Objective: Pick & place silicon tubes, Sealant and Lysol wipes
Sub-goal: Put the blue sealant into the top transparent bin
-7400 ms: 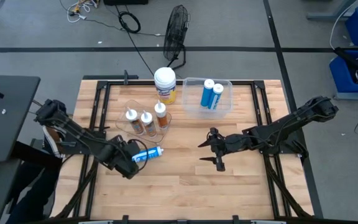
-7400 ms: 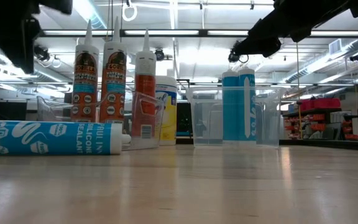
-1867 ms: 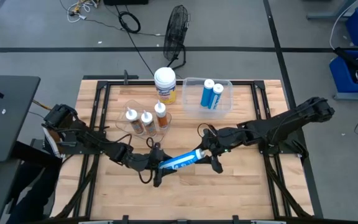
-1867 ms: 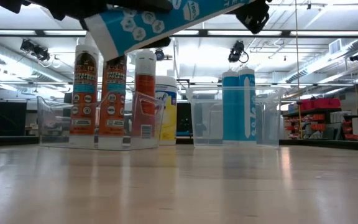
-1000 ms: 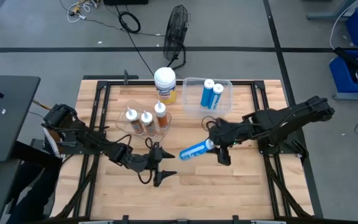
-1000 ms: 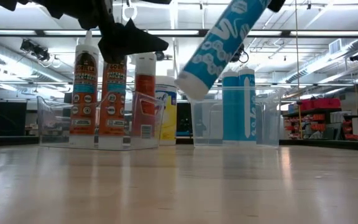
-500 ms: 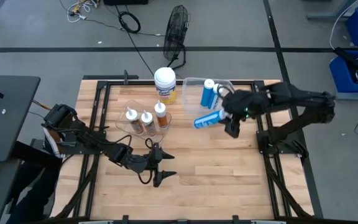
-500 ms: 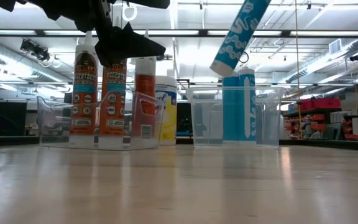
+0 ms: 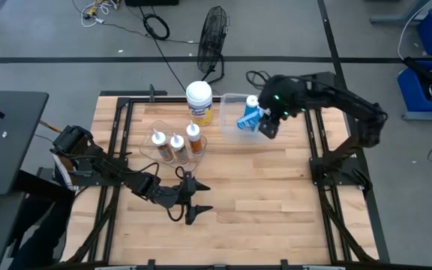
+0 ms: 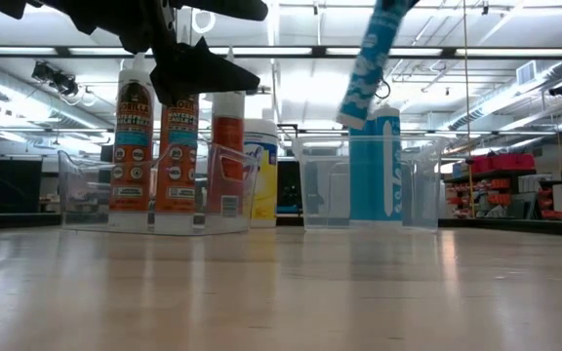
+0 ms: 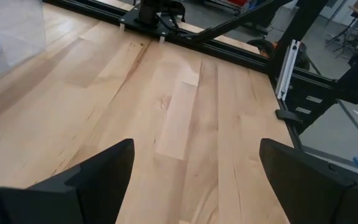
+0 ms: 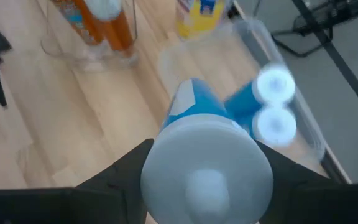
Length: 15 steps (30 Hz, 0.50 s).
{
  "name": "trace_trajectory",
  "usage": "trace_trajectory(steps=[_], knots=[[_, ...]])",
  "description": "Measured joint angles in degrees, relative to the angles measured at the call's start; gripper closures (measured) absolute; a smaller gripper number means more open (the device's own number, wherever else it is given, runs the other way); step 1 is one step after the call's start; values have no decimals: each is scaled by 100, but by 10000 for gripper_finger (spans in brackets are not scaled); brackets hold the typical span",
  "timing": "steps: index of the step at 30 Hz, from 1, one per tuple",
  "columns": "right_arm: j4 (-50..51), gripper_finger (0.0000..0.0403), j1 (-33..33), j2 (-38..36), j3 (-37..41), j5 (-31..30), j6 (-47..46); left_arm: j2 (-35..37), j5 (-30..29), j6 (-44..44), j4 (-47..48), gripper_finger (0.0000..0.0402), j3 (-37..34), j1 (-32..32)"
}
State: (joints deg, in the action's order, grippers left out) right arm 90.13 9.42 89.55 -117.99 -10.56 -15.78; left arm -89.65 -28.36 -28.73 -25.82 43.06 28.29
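Carrying the blue sealant tube [image 9: 249, 118] from mid-table to just over the clear bin [image 9: 274, 129], right gripper [image 9: 267, 122] clamps it, near placement; left gripper [image 9: 193, 201] idles wide open.

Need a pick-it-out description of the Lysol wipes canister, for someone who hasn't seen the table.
Start at the far edge of the wooden table, near the floor fan. Between the clear bin of orange cartridges and the clear bin of blue tubes stands the Lysol wipes canister, outside both bins. It alone is wide and squat, with a yellow label and a white domed lid, not a nozzle.
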Motion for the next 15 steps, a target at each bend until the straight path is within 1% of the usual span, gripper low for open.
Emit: trace_trajectory(steps=[3, 6, 12, 15], knots=[[-36, 194, 151, 366, -428, 197, 290, 0, -2, 0, 0, 49, -1, 0], [-15, 194, 270, 663, -649, 243, 473, -2, -7, 0, 0, 49, 0, 0], [-3, 194, 517, 1037, -694, 183, 786, -4, -11, -4, 0, 49, -1, 0], [-13, 194, 614, 1219, -694, 19, 969, -4, -11, -4, 0, 49, 1, 0]])
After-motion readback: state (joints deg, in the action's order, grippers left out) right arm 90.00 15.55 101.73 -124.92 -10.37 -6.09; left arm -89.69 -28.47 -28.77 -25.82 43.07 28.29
